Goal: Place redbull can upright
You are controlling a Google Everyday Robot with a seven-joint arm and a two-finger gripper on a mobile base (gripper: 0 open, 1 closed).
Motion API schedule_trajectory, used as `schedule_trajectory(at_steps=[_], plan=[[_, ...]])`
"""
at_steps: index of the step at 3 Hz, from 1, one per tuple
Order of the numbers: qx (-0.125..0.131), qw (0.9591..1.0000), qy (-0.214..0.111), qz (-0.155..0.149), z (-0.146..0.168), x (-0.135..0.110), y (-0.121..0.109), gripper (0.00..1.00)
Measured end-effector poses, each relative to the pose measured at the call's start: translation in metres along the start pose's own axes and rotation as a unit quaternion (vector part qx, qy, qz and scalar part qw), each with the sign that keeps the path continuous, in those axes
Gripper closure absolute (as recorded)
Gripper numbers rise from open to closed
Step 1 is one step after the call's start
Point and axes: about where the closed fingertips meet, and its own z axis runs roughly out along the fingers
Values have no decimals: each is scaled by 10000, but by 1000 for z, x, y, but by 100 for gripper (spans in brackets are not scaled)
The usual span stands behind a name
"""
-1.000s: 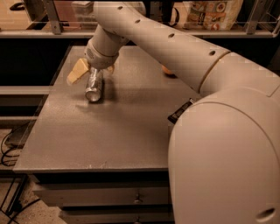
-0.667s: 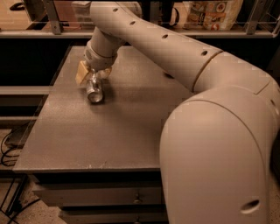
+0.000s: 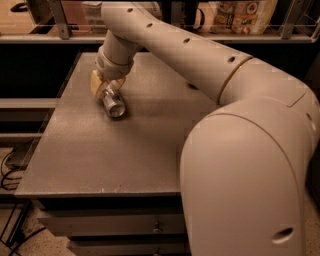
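The redbull can (image 3: 114, 103) is a slim silver can lying tilted on its side on the grey table (image 3: 100, 150), its shiny round end facing the camera. My gripper (image 3: 106, 86) is at the far left part of the table, right over the can's far end. A yellowish finger (image 3: 97, 82) shows on the can's left side. The other finger shows on the can's right side, just below the wrist. The can's far end is hidden under the gripper.
My large beige arm (image 3: 240, 150) fills the right half of the view and hides the table's right side. A shelf rail (image 3: 210, 36) with packaged goods (image 3: 244, 15) runs behind the table. Cables (image 3: 12, 170) lie on the floor at left.
The gripper and can have shifted a little; the can's shiny end now points more toward the camera, and the arm has swung closer to the lens.
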Motion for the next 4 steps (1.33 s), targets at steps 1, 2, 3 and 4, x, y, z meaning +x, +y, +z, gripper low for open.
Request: schedule_trajectory(at_steps=[1,2,3,4], plan=[[0,10000,-1,-1,0,0,0,100],[-51,9982,-496,-320,-23,-11,2,100],[-186,9846,-1424,-994,-67,-29,9,100],[-403,9636,-2214,-1446,-95,-38,13,100]])
